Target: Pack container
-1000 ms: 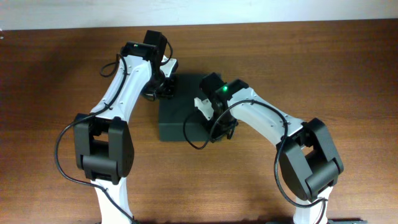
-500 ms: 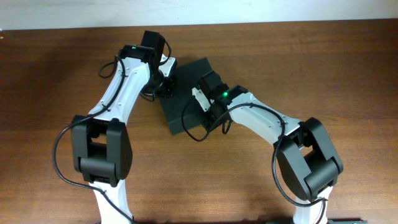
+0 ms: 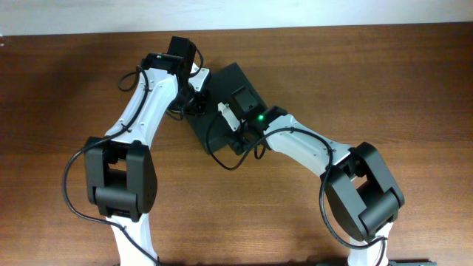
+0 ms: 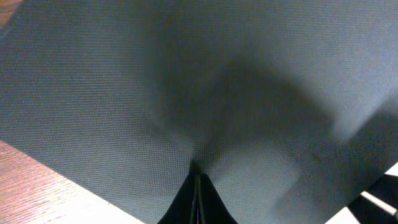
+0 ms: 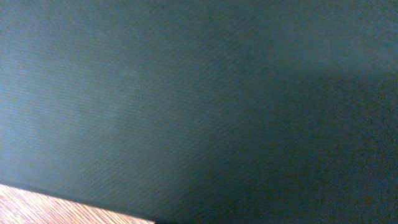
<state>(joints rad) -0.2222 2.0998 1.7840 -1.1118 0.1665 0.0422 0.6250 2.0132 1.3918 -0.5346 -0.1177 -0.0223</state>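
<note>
**Box swings further round between the two arms**

The container [image 3: 224,83] sits mid-table, toward the back. A second ago it lay square to the table [image 3: 384,81] edge. Now it is skewed, with one corner pointing at the far side. The left gripper [image 3: 196,102] stays at the box's left edge. Its wrist view shows the fingertips [image 4: 186,208] pinched together, tips against the dark weave. The right gripper [image 3: 238,122] has slid up and left over the box. I cannot tell whether it is wide or closed, because its camera sees only dark surface and a sliver of wood.
</note>
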